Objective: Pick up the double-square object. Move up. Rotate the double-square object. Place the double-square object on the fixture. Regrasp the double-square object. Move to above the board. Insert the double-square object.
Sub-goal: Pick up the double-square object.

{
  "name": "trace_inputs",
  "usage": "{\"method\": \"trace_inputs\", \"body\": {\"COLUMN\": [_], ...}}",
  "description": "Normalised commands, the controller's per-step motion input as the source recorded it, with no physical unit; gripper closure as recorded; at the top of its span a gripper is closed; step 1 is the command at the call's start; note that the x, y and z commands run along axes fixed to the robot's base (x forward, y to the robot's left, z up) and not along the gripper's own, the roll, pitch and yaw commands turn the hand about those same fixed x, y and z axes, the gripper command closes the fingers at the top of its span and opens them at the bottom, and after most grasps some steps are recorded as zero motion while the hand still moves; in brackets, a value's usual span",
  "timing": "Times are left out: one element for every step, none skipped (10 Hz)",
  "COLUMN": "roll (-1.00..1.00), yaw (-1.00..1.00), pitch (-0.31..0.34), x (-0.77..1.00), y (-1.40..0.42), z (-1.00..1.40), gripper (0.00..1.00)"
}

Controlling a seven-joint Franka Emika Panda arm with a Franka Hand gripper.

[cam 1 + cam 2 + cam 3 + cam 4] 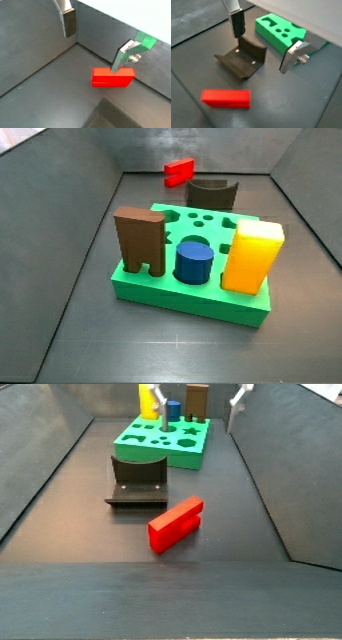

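The double-square object is a small red block lying flat on the dark floor, also seen in both wrist views and far back in a side view. The fixture, a squat dark block with a scooped top, stands between it and the green board. My gripper hangs open, high above the fixture and the board's near edge, with nothing between its fingers. In a side view the gripper shows only as finger tips at the upper edge.
On the board stand a tall brown notched block, a blue cylinder and a yellow-orange block. Grey sloping walls enclose the floor on both sides.
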Motion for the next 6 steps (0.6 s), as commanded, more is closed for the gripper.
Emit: {"method": "trace_inputs", "body": {"roll": [-0.02,-0.05,-0.03,0.0,0.04,0.07], "yaw": [-0.31,-0.3,-0.28,-0.44,-0.55,-0.56], "pitch": [0.129,0.117,0.133,0.141,0.147,0.163], "x": [0.74,0.76,0.72,0.6,0.44,0.38], "y": [0.42,0.41,0.45,0.43,0.41,0.4], "z": [-0.12,-0.1,-0.13,-0.27,-0.38,-0.45], "gripper": [0.0,0.0,0.0,0.0,0.0,0.0]}}
